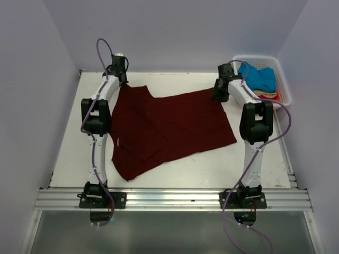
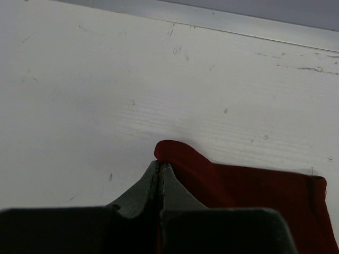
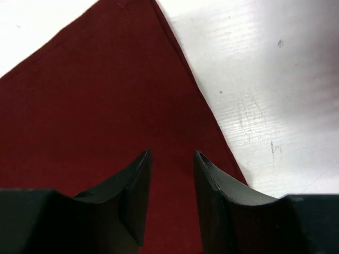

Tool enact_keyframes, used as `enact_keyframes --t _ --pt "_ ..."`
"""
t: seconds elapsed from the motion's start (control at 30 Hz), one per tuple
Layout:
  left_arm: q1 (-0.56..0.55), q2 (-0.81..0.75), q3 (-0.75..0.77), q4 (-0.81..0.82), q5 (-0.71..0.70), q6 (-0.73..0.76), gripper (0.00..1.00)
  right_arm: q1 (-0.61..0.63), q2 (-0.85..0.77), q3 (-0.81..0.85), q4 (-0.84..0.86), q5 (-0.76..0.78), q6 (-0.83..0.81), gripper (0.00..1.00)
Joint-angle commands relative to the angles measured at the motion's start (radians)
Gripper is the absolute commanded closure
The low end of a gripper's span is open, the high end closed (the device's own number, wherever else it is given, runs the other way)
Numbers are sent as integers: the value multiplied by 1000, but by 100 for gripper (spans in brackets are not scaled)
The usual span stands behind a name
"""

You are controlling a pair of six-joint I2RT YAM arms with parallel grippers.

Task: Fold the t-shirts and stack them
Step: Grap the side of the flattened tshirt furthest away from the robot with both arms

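Left jaws clamped on maroon t-shirt [image 1: 169, 127] corner, likely to pull flat; my right jaws parted above other corner, empty.

My white table [image 1: 175, 169] fills most of the top view. The surface is scuffed, w/ small dark specks & faint scratches in both wrist views. An aluminium rail [image 1: 175, 200] runs along the near edge, and a thinner metal strip [image 2: 212, 20] along the far edge. White slatted plastic basket [image 1: 285, 91] at far-right corner; prob. on the table, can't tell for sure. Pale walls [image 1: 32, 79] left, right & back.
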Motion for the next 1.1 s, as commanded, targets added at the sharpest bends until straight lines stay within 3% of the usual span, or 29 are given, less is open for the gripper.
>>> enact_keyframes --t 0.0,0.13,0.2,0.23,0.3,0.37,0.43,0.53,0.77,0.93,1.0,1.07 --pt "7 36 97 36 61 -21 100 1 -94 47 51 -52 -30 59" --pt "7 20 64 41 106 -40 92 0 -83 47 51 -77 -39 66" --pt "7 -5 -1 79 112 -40 88 0 -66 50 58 -104 -30 80" --pt "7 -25 -16 87 105 -41 80 1 -60 53 54 -129 -27 100" --pt "9 -31 -21 81 85 -43 65 1 -42 73 40 -143 -21 100" --pt "10 -39 -13 58 80 -50 39 1 -26 79 37 -146 -18 100" --pt "14 -65 -12 37 85 -79 32 1 -25 65 52 -177 -15 100" --pt "15 -159 -73 -5 91 -142 30 1 -36 38 60 -190 -15 100" --pt "3 -537 -650 110 92 -274 21 1 -112 -106 117 -189 -44 100" --pt "-25 -725 -866 115 84 -294 20 1 -126 -186 150 -190 -47 100" --pt "-40 -769 -950 139 135 -296 22 1 -115 -193 152 -198 -44 100" --pt "-68 -816 -1019 159 169 -297 36 1 -111 -200 157 -201 -39 100"
